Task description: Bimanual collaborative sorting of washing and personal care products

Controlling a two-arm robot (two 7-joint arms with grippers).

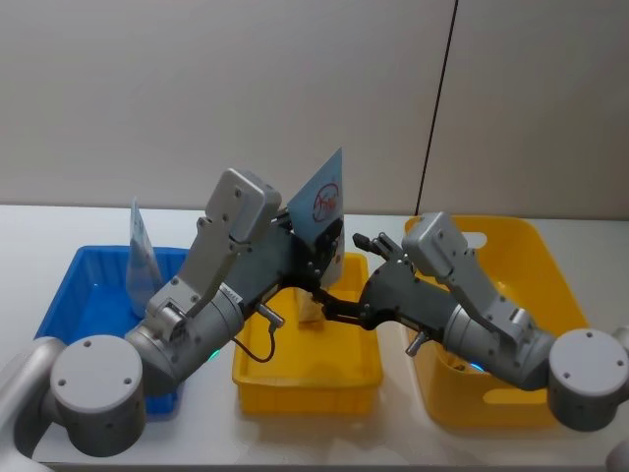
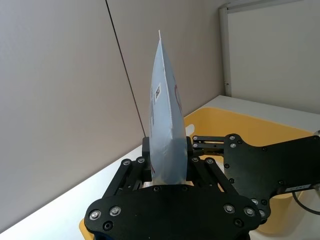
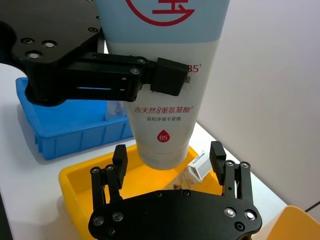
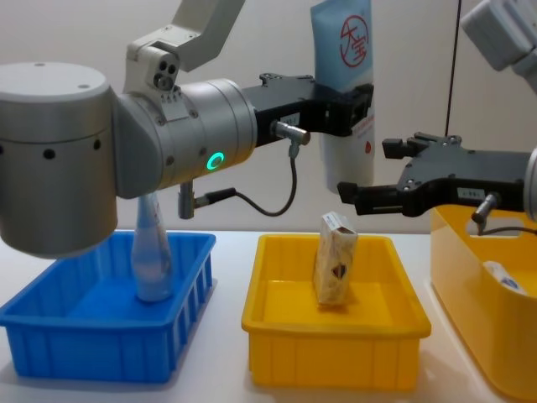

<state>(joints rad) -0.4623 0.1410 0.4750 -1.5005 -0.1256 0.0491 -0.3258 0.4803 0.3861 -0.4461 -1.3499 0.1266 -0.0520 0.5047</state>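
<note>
Left hand (image 4: 357,107) pinches the pale blue-white tube with the red circle mark (image 4: 344,50) around its middle and holds it upright, cap end down, crimped end up, in the air above the middle yellow tray (image 4: 277,336). Right hand (image 3: 170,162) sits just below and beside the tube's cap end, fingers spread to either side of it and not touching it in the right wrist view. Judgement: this is a mid-air handover; the tube is held vertical with its lower half left bare so the right hand has a free section to close on, and the deep yellow bin (image 4: 470,277) at right is the likely destination. A beige speckled pack (image 4: 334,270) stands on end inside the middle tray, directly under the transfer point. A second tube (image 4: 153,252) stands upright in the blue bin (image 4: 84,336) at left. Hidden: the left arm's body covers that tube's upper part in the chest view; the deep bin's contents are mostly cut off, with a pale item (image 4: 506,277) just visible at the edge, not identifiable. The surface (image 1: 59,221) is pale and plain.
</note>
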